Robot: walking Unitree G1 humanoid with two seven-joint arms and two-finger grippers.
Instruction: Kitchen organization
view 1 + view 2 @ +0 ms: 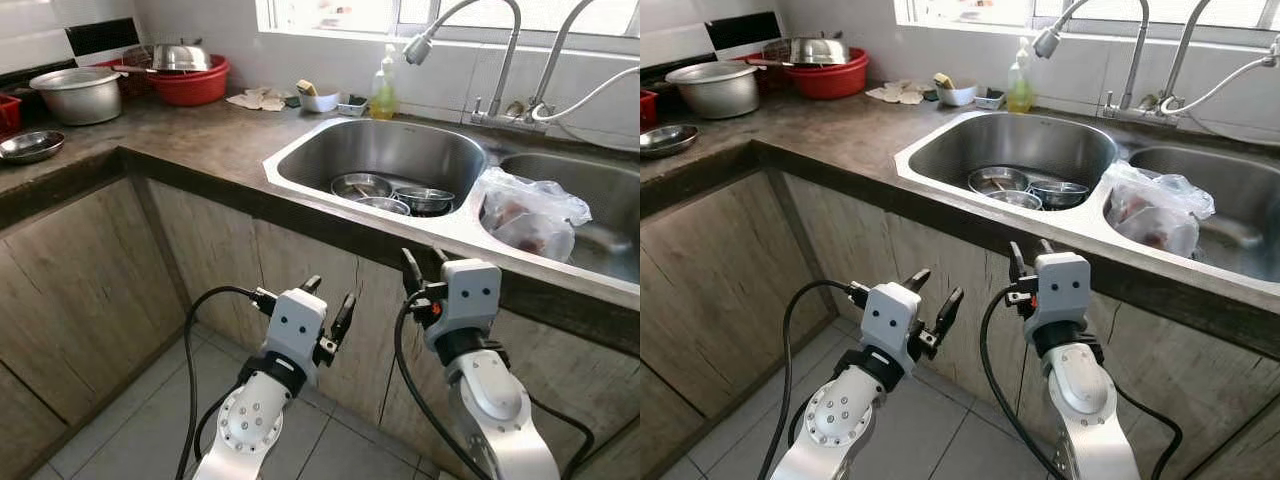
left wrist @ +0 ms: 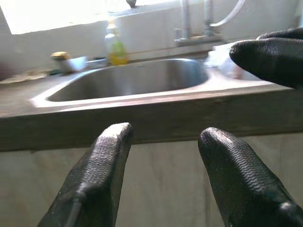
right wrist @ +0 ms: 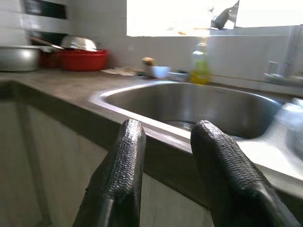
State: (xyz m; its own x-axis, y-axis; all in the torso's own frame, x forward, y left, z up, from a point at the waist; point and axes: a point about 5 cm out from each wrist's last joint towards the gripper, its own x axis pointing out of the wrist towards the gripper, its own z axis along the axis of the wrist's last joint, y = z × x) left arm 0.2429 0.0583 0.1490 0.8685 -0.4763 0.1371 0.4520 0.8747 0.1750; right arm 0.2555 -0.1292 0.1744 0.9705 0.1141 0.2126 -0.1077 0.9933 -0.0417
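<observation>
Both claws, left claw (image 1: 328, 303) and right claw (image 1: 424, 264), are held spread and empty in front of the counter (image 1: 200, 140); bowls (image 1: 390, 194) at 12 o'clock are awaiting sorting.

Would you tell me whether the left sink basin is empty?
Not empty: the left sink basin holds several steel bowls on its bottom.

we face a dark stone counter (image 1: 200, 135) holding a double stainless steel sink (image 1: 300, 155). in its left basin lie small round steel bowls (image 1: 392, 195); a crumpled clear plastic bag (image 1: 530, 213) sits in the right basin. by the wall stand a yellow soap bottle (image 1: 384, 92), a red plastic basin (image 1: 190, 82) and a big steel pot (image 1: 80, 95). before the wooden cabinet doors (image 1: 210, 270), our left gripper (image 1: 328, 303) has its fingers parted; our right gripper (image 1: 425, 270) points upward near the counter edge.
</observation>
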